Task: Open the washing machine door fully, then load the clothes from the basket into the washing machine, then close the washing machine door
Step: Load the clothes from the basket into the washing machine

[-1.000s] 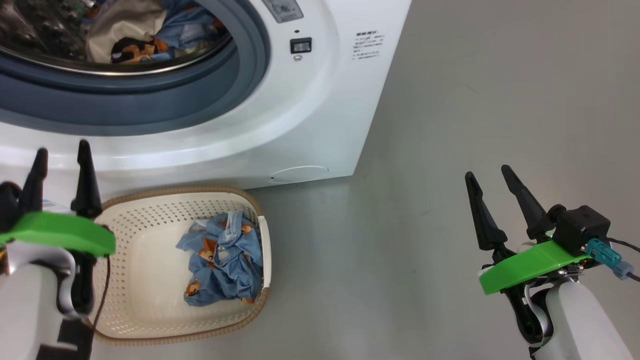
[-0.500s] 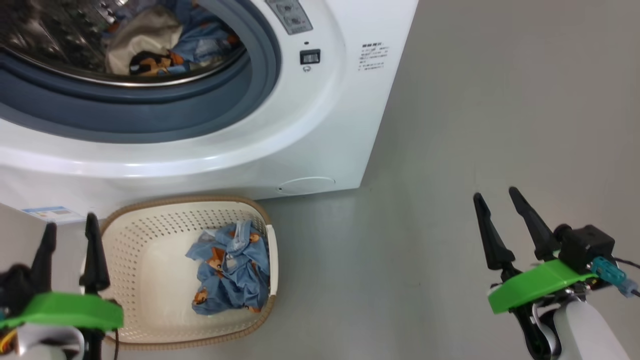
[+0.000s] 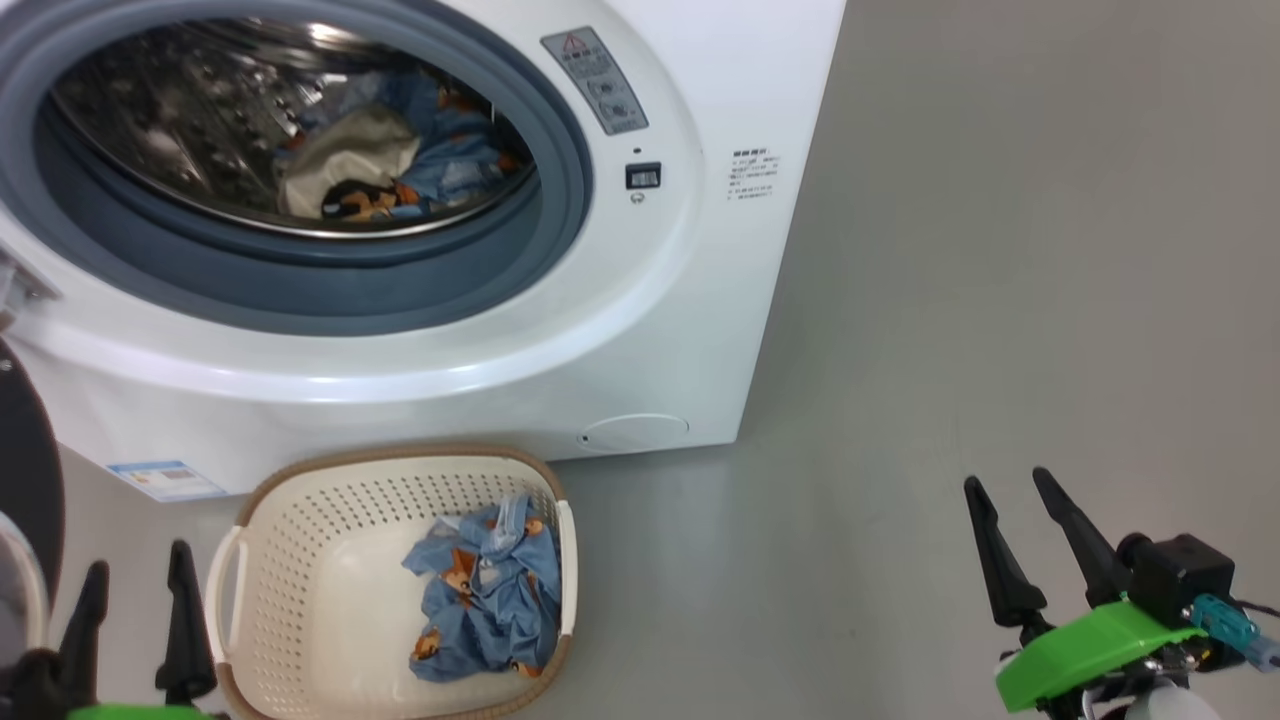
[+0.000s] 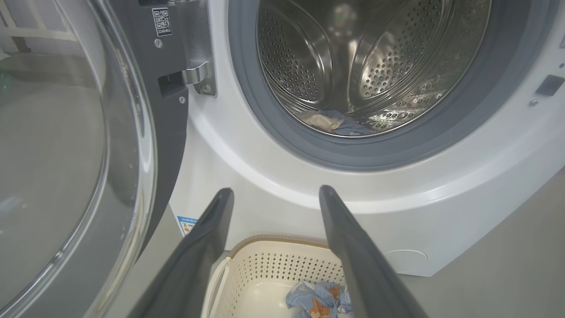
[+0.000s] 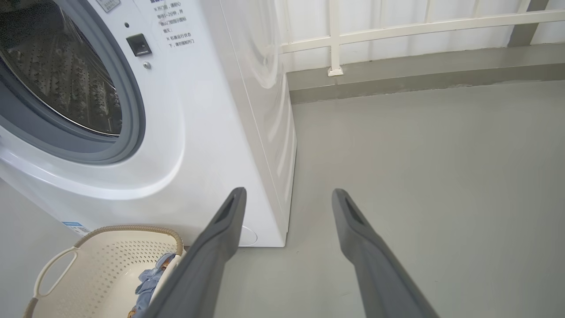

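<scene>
Beside the basket [image 3: 320, 600], left gripper [image 3: 138, 556] spread, right gripper [image 3: 1005, 478] spread over floor [image 3: 900, 380]

The left gripper [image 3: 138, 558] and the right gripper [image 3: 1005, 482] each have two long black fingers [image 3: 1000, 575] that narrow to a point. Under the right one sits a bright green plate [image 3: 1090, 652], which carries a black box [image 3: 1178, 583] with a teal plug [image 3: 1215, 617] and a thin dark cable [image 3: 1260, 606]. Seen close, the fingers look dark grey, with a shallow slot [image 5: 353, 208] near the tip.

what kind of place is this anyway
Likely a laundry corner, perhaps a utility space: a white front-loading washing machine on bare grey floor, a basket of clothes before it, a pale railing beyond.
</scene>
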Robot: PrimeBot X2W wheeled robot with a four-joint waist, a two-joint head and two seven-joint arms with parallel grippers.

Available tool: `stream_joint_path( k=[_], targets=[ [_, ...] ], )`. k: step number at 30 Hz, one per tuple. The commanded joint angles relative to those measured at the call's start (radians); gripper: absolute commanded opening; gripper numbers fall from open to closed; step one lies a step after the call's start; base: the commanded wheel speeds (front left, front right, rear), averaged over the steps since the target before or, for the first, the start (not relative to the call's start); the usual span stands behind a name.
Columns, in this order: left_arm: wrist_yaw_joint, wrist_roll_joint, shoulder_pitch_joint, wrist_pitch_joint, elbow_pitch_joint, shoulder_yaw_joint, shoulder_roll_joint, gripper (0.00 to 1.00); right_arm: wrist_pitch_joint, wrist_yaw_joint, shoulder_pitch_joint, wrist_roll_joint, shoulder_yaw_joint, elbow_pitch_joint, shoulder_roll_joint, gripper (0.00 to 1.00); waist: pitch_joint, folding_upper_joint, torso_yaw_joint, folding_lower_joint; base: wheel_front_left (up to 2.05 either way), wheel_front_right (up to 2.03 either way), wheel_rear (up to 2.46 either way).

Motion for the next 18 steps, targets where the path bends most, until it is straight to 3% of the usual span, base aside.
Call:
stream_joint_path(
  k=[1, 18],
  targets=[
    [-0.002, 0.015, 0.014, -0.005, -0.034, 0.039, 0.015, 1.0, -0.012, 0.002, 0.024, 0.012, 0.015, -0.026, -0.018, 1.0, -0.031, 0.0, 0.009, 0.0, 0.0, 0.0, 0.0],
    [-0.002, 0.033, 0.13, -0.005, -0.081, 0.055, -0.007, 1.0, -0.012, 0.002, 0.11, 0.027, -0.01, -0.039, -0.023, 1.0, -0.106, 0.0, 0.021, 0.0, 0.0, 0.0, 0.0]
  ],
)
